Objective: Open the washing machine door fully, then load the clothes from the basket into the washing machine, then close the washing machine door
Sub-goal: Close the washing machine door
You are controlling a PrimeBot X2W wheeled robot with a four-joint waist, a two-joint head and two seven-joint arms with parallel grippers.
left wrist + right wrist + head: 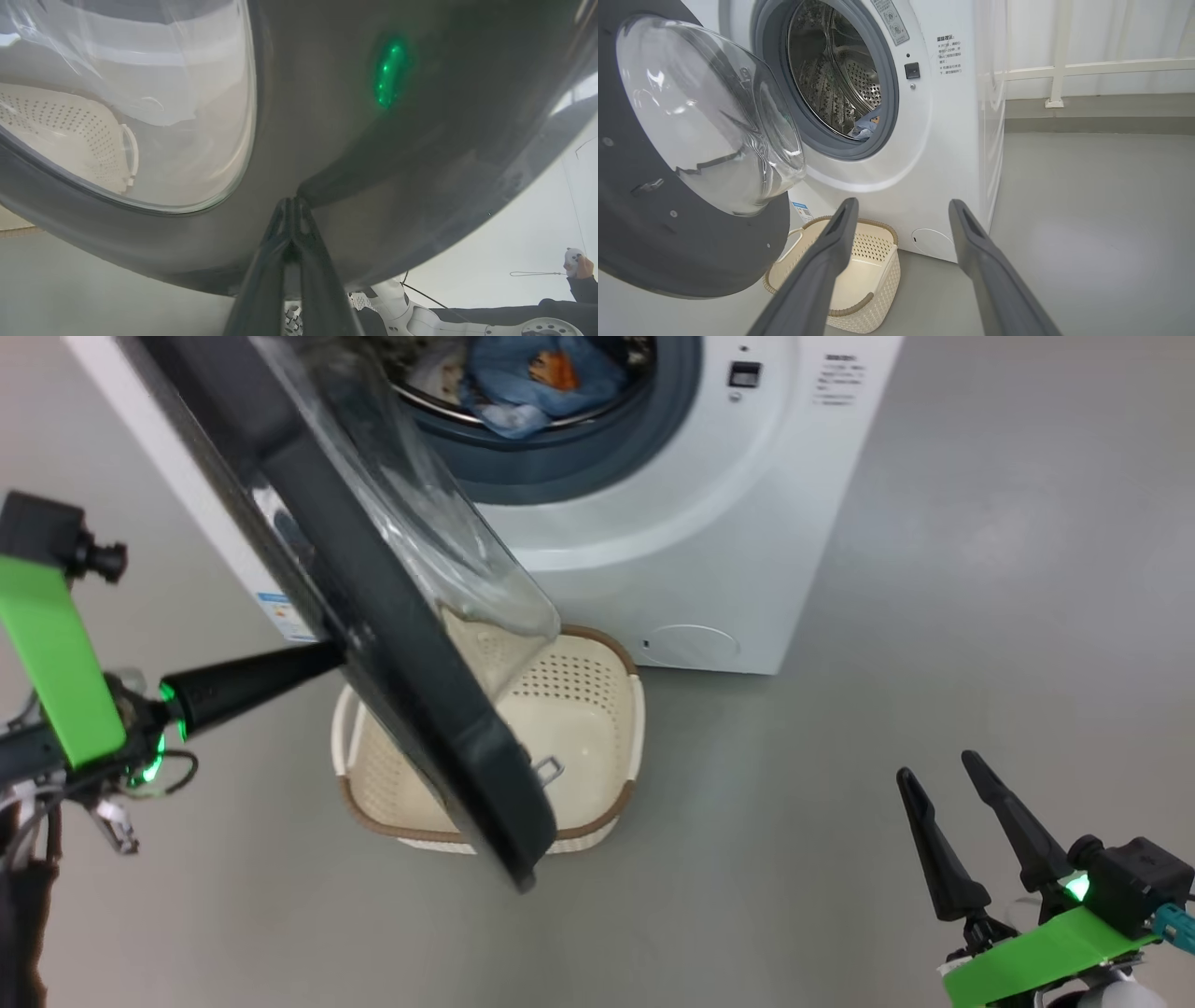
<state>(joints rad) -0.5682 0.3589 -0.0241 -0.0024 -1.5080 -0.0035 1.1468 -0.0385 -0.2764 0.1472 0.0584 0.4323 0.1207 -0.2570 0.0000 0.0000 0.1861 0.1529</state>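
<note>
The washing machine (709, 523) stands with its drum open. Its door (411, 691) hangs part-way swung out, its glass bowl (705, 116) facing the drum. My left gripper (331, 658) is shut, holding nothing, and its tips (292, 201) touch the door's (420, 163) black outer face. The clothes (551, 373) lie inside the drum, a blue garment with an orange print and a paler piece by it; they also peek out low in the drum (866, 126). The basket (588, 700) sits on the floor below the door, with nothing in it. My right gripper (937, 765) hangs open to the right, away from the machine.
Grey floor spreads out to the right of the machine. A white railing (1064, 70) runs along the wall behind. A person's hand (579, 266) and dark sleeve show beyond the door's edge. The basket (878, 252) lies under the door's (691, 242) swing path.
</note>
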